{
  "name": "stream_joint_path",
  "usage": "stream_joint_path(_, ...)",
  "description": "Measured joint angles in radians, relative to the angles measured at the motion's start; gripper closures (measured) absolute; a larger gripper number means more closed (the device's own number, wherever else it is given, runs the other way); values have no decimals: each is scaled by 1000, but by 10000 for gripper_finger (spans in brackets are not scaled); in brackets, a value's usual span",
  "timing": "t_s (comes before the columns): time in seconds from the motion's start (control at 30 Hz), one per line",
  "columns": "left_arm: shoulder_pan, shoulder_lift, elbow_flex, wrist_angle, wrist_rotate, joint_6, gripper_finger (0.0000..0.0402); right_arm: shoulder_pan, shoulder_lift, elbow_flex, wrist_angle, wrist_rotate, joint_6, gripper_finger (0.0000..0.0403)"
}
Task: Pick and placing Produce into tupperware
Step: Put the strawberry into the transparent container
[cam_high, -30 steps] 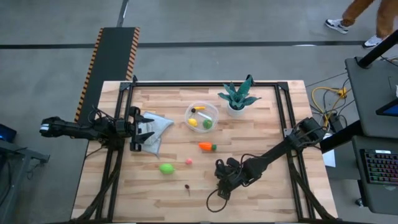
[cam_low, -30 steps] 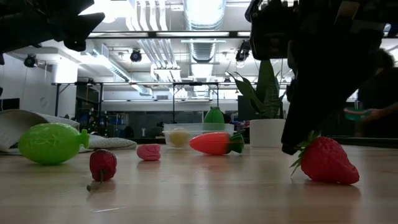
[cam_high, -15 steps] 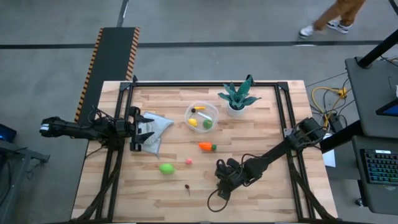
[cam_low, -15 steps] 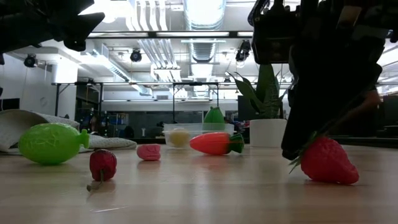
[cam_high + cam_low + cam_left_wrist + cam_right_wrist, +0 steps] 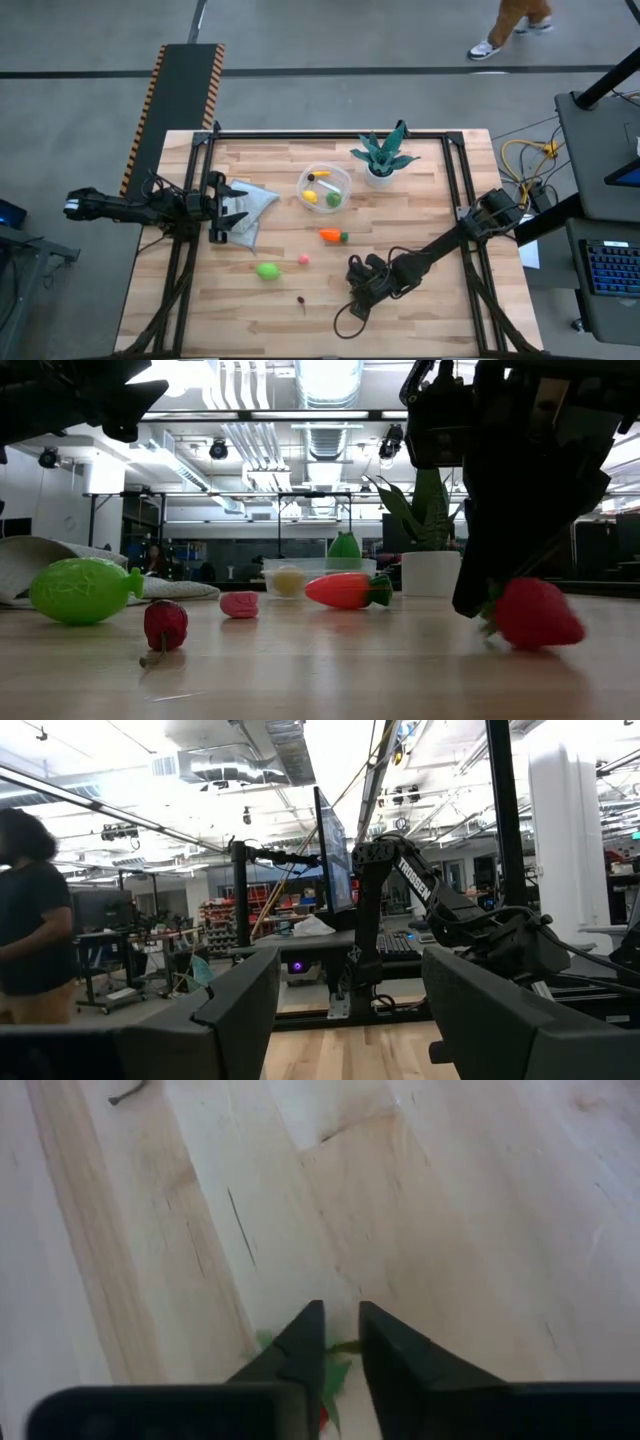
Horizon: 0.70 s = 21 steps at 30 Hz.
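From above, the right gripper (image 5: pixel 357 297) is reaching down over the near middle of the table (image 5: pixel 420 210), and the strawberry under it is hidden there. The left gripper (image 5: pixel 232 209) is waiting over the cloth (image 5: pixel 256 203) at the left side. The bowl (image 5: pixel 324 186) is sitting toward the far side, just left of the plant (image 5: pixel 381 157), with a lemon (image 5: pixel 310 197) and a lime (image 5: pixel 333 199) lying in it. A carrot (image 5: pixel 331 236) is lying on the wood near the bowl, a green fruit (image 5: pixel 267 270) and a pink bit (image 5: pixel 303 260) nearer still, and a dark bit (image 5: pixel 302 299) nearest the front edge. A person's legs (image 5: pixel 508 24) are showing on the floor beyond the table.

At table height, the strawberry (image 5: pixel 535 615) is hanging tilted just off the wood, with the right gripper's dark fingers (image 5: pixel 478 585) pinching its leafy top. The green fruit (image 5: pixel 85 590), dark bit (image 5: pixel 165 625), pink bit (image 5: pixel 239 604) and carrot (image 5: pixel 345 590) are lying apart to its left, with the bowl (image 5: pixel 312 568) behind them.

The left wrist camera is showing its fingers (image 5: pixel 240 1005) standing wide apart, with nothing between them.

The right wrist camera is showing its fingers (image 5: pixel 300 1348) drawn narrow, with the strawberry's green leaves (image 5: pixel 335 1372) caught between them.
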Motion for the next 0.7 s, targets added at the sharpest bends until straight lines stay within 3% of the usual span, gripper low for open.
stream_joint_path(0.17,0,0,0,0,0,0,171,0,0,0,0,0,-24,391)
stream_joint_path(0.7,0,0,1,1,0,0,171,-34,-1,51,-4,0,-137,394)
